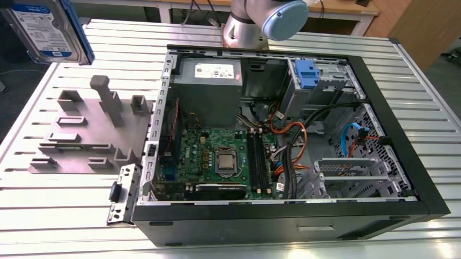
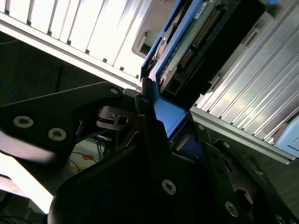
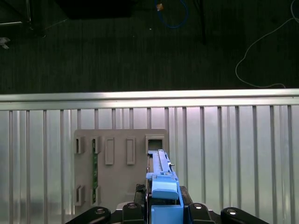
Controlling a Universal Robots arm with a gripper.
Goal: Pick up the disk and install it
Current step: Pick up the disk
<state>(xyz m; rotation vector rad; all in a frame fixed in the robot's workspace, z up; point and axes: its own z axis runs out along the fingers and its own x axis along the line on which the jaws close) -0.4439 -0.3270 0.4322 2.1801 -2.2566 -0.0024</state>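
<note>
An open black case [image 1: 409, 162] lies on a slatted metal table [image 1: 65, 221]. Inside are a green motherboard [image 1: 209, 145], a grey power supply [image 1: 209, 91], a blue latch [image 1: 306, 73] and tangled cables [image 1: 292, 137]. Beside the case, on the exterior view's left, sits a grey plate [image 1: 75, 143] with slots and upright posts. In the first wrist view, dark floor [image 3: 117, 51] lies beyond the table edge, with a white cord [image 3: 261, 60] on it.

Silver-grey arm, black gripper.
The arm [image 1: 242, 31] is a smooth silver-grey tube, and its joint carries a round pale blue cap [image 1: 285, 19]. The gripper [image 2: 163, 116] is matt black, made of flat angular links, and small silver screws [image 2: 23, 122] sit in round recesses on these links.
</note>
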